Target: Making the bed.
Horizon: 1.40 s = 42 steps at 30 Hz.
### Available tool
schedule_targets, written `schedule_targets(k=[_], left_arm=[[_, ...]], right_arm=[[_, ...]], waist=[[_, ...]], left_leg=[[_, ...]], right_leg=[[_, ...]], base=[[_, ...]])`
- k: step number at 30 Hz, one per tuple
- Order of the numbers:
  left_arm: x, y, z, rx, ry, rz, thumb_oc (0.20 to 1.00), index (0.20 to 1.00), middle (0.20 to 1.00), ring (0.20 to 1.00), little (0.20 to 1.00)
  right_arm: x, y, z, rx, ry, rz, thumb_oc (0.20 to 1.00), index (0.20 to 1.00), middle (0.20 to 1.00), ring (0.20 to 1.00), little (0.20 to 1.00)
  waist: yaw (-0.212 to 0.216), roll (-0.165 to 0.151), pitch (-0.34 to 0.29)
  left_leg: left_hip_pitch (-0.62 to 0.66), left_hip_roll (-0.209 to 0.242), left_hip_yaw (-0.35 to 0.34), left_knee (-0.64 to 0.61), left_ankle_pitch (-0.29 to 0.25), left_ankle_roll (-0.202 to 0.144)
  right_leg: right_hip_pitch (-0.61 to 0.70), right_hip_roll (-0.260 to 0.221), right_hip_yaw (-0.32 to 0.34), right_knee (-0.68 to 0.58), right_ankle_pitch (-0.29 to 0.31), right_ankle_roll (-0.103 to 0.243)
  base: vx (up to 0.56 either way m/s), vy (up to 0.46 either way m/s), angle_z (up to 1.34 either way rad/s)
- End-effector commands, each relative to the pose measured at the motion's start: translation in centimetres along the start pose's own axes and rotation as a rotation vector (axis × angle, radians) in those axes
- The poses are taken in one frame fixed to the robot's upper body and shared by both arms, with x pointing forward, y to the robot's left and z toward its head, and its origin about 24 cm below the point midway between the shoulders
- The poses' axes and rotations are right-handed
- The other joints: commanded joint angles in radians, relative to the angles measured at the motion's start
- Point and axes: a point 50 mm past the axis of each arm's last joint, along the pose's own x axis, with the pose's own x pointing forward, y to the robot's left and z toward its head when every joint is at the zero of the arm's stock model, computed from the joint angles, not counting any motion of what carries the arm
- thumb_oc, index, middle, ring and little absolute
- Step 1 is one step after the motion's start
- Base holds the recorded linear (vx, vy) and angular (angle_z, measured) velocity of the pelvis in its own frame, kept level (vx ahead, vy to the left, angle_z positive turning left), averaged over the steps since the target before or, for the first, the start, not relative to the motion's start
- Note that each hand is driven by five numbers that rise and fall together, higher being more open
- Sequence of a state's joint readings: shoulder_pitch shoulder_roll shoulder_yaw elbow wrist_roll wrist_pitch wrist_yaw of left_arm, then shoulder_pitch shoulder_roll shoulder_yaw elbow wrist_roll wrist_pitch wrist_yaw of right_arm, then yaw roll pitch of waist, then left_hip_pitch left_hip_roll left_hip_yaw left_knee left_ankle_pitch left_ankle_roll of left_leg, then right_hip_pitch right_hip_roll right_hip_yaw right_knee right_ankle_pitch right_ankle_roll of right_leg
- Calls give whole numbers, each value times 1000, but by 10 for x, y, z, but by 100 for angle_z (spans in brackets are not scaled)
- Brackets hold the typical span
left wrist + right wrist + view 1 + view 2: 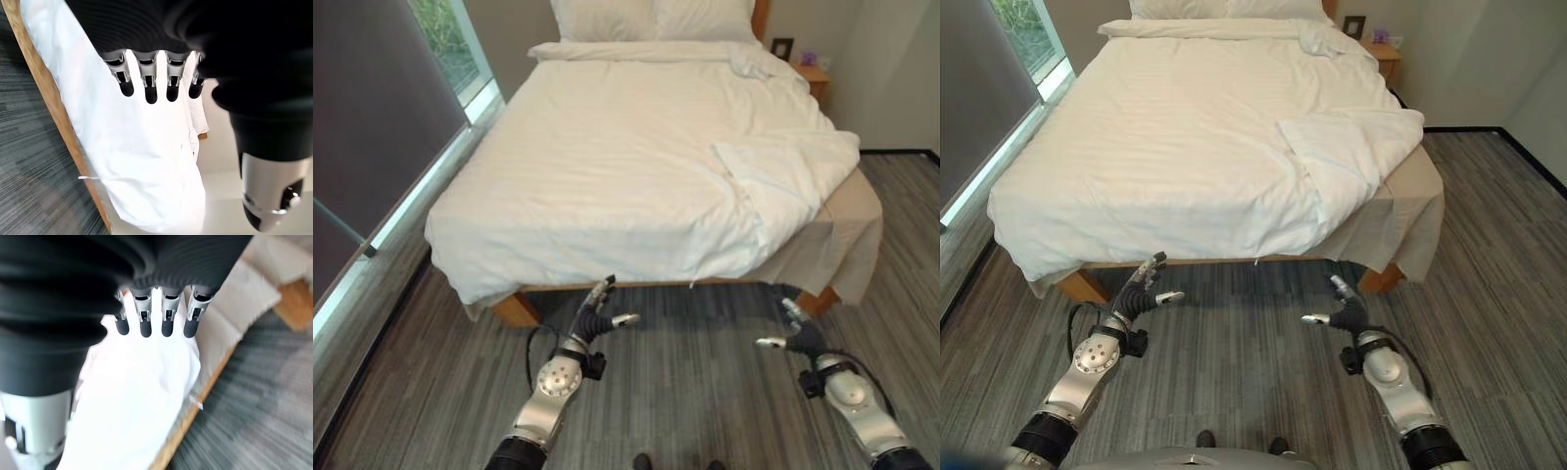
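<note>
A bed with a white duvet point(607, 166) stands ahead of me. The duvet's right foot corner point(783, 171) is folded back on itself, baring the beige sheet point(847, 230) at that corner. Two white pillows point(651, 18) lie at the head. My left hand point(597, 318) hovers open over the floor just short of the bed's foot edge, toward its left side. My right hand point(798, 333) is open too, below the foot edge near the right corner. Neither hand touches the duvet. The wooden bed frame point(54, 105) runs beneath the hanging duvet point(146, 161).
A window with a dark blind point(382, 117) lines the left wall. A small wooden nightstand point(813, 78) sits at the bed's far right. Grey striped carpet point(685, 392) lies between me and the bed. A white wall point(891, 69) closes the right side.
</note>
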State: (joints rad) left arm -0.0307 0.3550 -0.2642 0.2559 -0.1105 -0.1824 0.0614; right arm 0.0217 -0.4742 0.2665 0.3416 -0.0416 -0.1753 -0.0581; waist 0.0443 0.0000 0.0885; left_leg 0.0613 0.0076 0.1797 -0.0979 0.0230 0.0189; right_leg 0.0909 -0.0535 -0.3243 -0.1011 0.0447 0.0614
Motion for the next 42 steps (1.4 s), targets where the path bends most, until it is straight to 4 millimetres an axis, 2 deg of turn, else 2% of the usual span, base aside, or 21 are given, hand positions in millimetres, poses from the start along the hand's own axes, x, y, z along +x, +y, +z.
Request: schedule_targets(k=[1, 6, 7, 8, 9, 15, 19, 20, 23, 25, 27, 28, 29, 30, 33, 36, 37, 38, 40, 41, 42], left_arm=[[9, -5, 28, 41, -144, -12, 1000, 1000, 1000, 1000, 1000], [14, -13, 29, 4, -138, -14, 1000, 1000, 1000, 1000, 1000], [17, -13, 30, 1, -136, -11, 1000, 1000, 1000, 1000, 1000], [18, -11, 31, 3, -137, -3, 1000, 1000, 1000, 1000, 1000], [18, -11, 31, 3, -137, -3, 1000, 1000, 1000, 1000, 1000], [19, -15, 20, -45, -85, 5, 1000, 1000, 1000, 1000, 1000], [11, -15, 9, -96, -43, 31, 1000, 1000, 1000, 1000, 1000], [10, -16, 9, -134, -41, 39, 1000, 1000, 1000, 1000, 1000], [16, -24, 14, -174, -48, 34, 1000, 1000, 1000, 1000, 1000], [17, -30, 14, -184, -46, 31, 1000, 1000, 1000, 1000, 1000], [11, -32, 11, -199, -40, 35, 1000, 1000, 1000, 1000, 1000], [10, -33, 9, -204, -30, 33, 1000, 1000, 1000, 1000, 1000], [9, -33, 4, -210, -6, 37, 1000, 1000, 1000, 1000, 1000], [9, -34, 3, -211, 1, 43, 1000, 1000, 1000, 1000, 1000], [7, -32, 0, -218, 14, 65, 1000, 1000, 1000, 1000, 1000], [3, -28, -1, -224, 16, 82, 1000, 1000, 1000, 1000, 1000], [-7, -8, -4, -194, 14, 96, 1000, 1000, 1000, 1000, 1000], [-8, 1, -2, -167, 3, 104, 1000, 1000, 1000, 1000, 1000], [-10, 12, -1, -134, 2, 130, 1000, 1000, 1000, 1000, 1000], [-10, 18, 0, -113, 0, 143, 1000, 1000, 1000, 1000, 1000], [-10, 18, 0, -113, 0, 143, 1000, 1000, 1000, 1000, 1000]], right_arm=[[11, -1, 27, -85, -133, -27, 1000, 1000, 1000, 1000, 1000], [23, 10, 47, -101, -197, -14, 1000, 1000, 1000, 1000, 1000], [27, 12, 51, -110, -206, -3, 1000, 1000, 1000, 1000, 1000], [31, 20, 53, -126, -198, 22, 1000, 1000, 1000, 1000, 1000], [31, 21, 53, -126, -197, 22, 1000, 1000, 1000, 1000, 1000], [34, 29, 52, -158, -191, 41, 1000, 1000, 1000, 1000, 1000], [29, 31, 48, -172, -184, 64, 1000, 1000, 1000, 1000, 1000], [30, 30, 52, -198, -205, 75, 1000, 1000, 1000, 1000, 1000], [32, 24, 56, -231, -218, 64, 1000, 1000, 1000, 1000, 1000], [34, 24, 55, -254, -209, 60, 1000, 1000, 1000, 1000, 1000], [37, 27, 60, -235, -225, 54, 1000, 1000, 1000, 1000, 1000], [38, 29, 62, -226, -229, 54, 1000, 1000, 1000, 1000, 1000], [42, 36, 65, -214, -238, 69, 1000, 1000, 1000, 1000, 1000], [44, 37, 67, -223, -243, 62, 1000, 1000, 1000, 1000, 1000], [46, 39, 73, -223, -263, 63, 1000, 1000, 1000, 1000, 1000], [44, 46, 72, -220, -261, 78, 1000, 1000, 1000, 1000, 1000], [30, -4, 75, -184, -290, 11, 1000, 1000, 1000, 1000, 1000], [25, -19, 87, -166, -352, -22, 1000, 1000, 1000, 1000, 1000], [17, -32, 95, -184, -390, -19, 1000, 1000, 1000, 1000, 1000], [15, -36, 96, -192, -393, -20, 1000, 1000, 1000, 1000, 1000], [14, -36, 96, -192, -393, -20, 1000, 1000, 1000, 1000, 1000]], waist=[[31, -10, -7], [25, -5, 43], [25, 0, 55], [35, 14, 68], [34, 14, 69], [29, 18, 71], [31, 26, 56], [49, 31, 81], [75, 36, 132], [84, 30, 155], [106, 10, 157], [115, 13, 151], [133, 26, 126], [133, 43, 113], [117, 50, 81], [128, 21, 63], [135, -27, 45], [128, -47, 44], [120, -60, 48], [111, -60, 56], [111, -61, 55]], left_leg=[[2, 50, 1, 11, -56, -51], [15, 49, 12, 11, -66, -32], [19, 53, 23, 11, -67, -32], [38, 70, 57, 11, -90, -41], [40, 70, 57, 11, -92, -42], [56, 111, 76, 11, -90, -80], [104, 150, 98, 12, -71, -109], [40, 179, 91, 196, -34, -129], [-131, 252, 20, 554, 85, -159], [-224, 232, -4, 675, 76, -154], [-306, 151, 53, 620, 14, -101], [-312, 134, 66, 555, -20, -106], [-294, 87, 169, 292, 26, -95], [-277, 87, 241, 149, 99, -107], [-217, 91, 311, 25, 120, -79], [-200, 57, 267, 22, 113, -60], [-169, 41, 275, 20, 90, -36], [-143, 33, 288, 15, 68, -22], [-97, 2, 293, 11, 14, 16], [-72, -2, 282, 11, -6, 26], [-73, -4, 283, 11, -8, 29]], right_leg=[[7, -121, -50, 14, 3, 81], [-51, -126, -55, 143, -7, 88], [-74, -136, -70, 187, -9, 99], [-96, -198, -165, 245, 4, 128], [-94, -197, -166, 246, 2, 129], [-102, -186, -167, 71, 54, 103], [-71, -138, -141, 19, 34, 80], [-40, -110, -111, 14, -8, 54], [6, -78, -111, 14, -72, -8], [26, -75, -107, 14, -93, -22], [31, -79, -91, 14, -98, -21], [51, -64, -75, 14, -127, -12], [77, -37, -74, 14, -146, 8], [101, -14, -83, 14, -161, 17], [140, 7, -99, 14, -177, 30], [180, 5, -96, 14, -171, 36], [202, -8, -99, 63, -144, 61], [184, -25, -107, 143, -119, 90], [124, -107, -116, 342, -36, 173], [81, -140, -115, 445, 38, 191], [75, -144, -113, 455, 35, 193]], base=[[0, 0, 0], [-42, 25, -3], [44, -23, -24], [81, -35, -43], [97, -45, -72], [121, -246, -22], [137, -266, -12], [4, -336, -60], [56, -378, -65], [100, -219, -54], [201, -101, -25], [532, -5, -51], [688, 51, -63], [542, 80, -39], [491, 79, 2], [424, 30, 17], [419, 59, 21], [539, 137, 24], [313, 205, 27], [181, 144, -6], [202, 115, -19]])
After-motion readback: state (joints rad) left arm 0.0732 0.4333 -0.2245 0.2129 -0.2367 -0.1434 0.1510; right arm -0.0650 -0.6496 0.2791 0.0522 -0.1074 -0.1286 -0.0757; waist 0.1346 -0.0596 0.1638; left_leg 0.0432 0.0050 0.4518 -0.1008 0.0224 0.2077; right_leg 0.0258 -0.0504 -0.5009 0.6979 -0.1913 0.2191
